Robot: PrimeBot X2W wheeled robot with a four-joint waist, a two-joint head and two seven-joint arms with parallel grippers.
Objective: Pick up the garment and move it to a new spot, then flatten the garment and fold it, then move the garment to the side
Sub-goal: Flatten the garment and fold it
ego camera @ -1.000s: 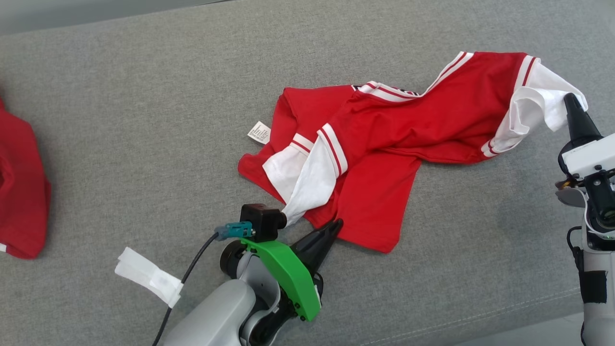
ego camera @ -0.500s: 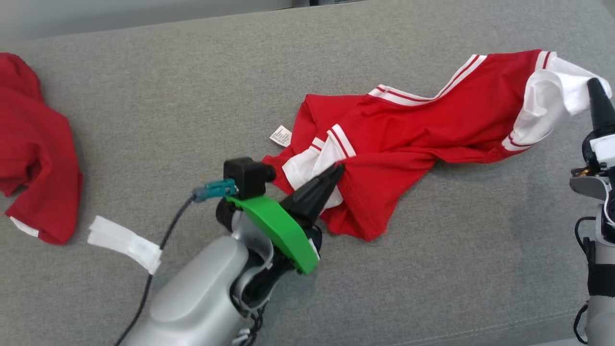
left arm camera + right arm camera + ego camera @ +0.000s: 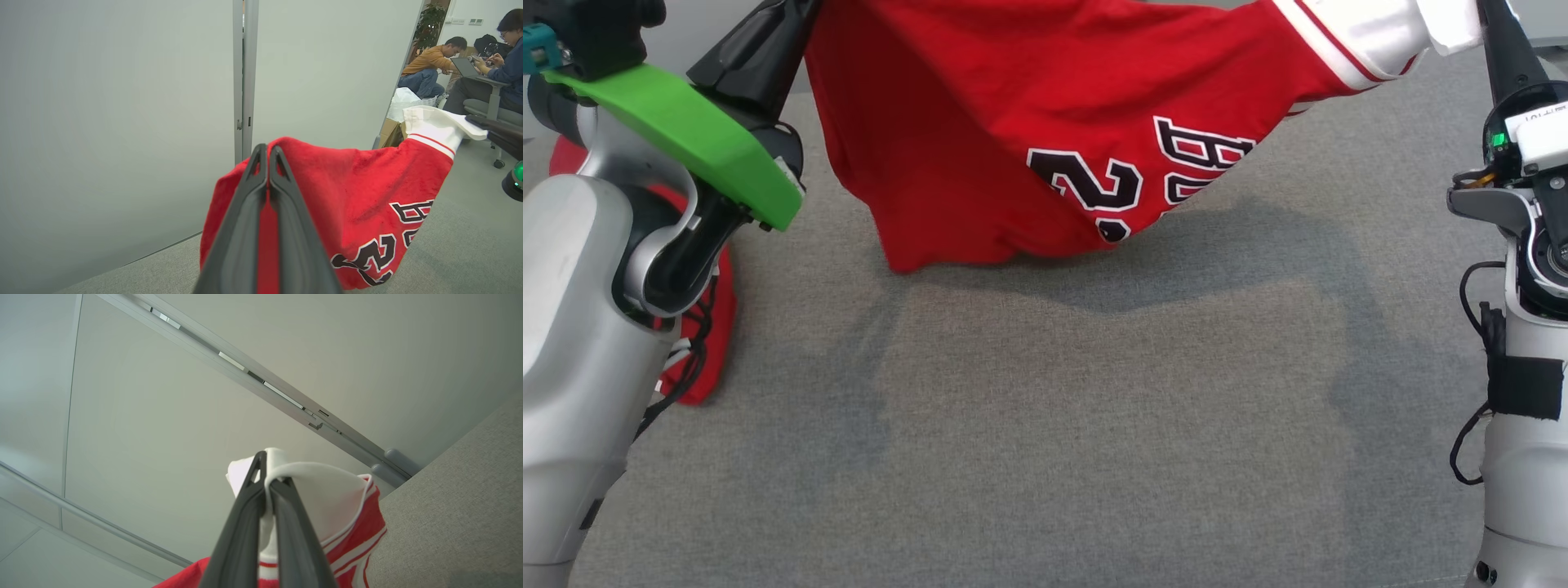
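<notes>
The jersey [image 3: 1013, 106] hangs between the left gripper [image 3: 786, 23] and right gripper [image 3: 1491, 20], both pinching it. Its hem sags over the grey surface [image 3: 1045, 425].

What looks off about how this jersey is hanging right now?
Nothing is damaged, but the red jersey hangs bunched and lopsided between the left gripper and right gripper, its print tilted and its lowest fold close to the grey surface.

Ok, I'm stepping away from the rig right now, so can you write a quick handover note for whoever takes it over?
Left gripper: shut on a red part of the jersey.
Right gripper: shut on its white sleeve.
Jersey hangs stretched between both, above the grey surface; lowest fold near or on it.
Done: pickup.
Left: set down in a new spot, flatten, fold, move to the side.
</notes>
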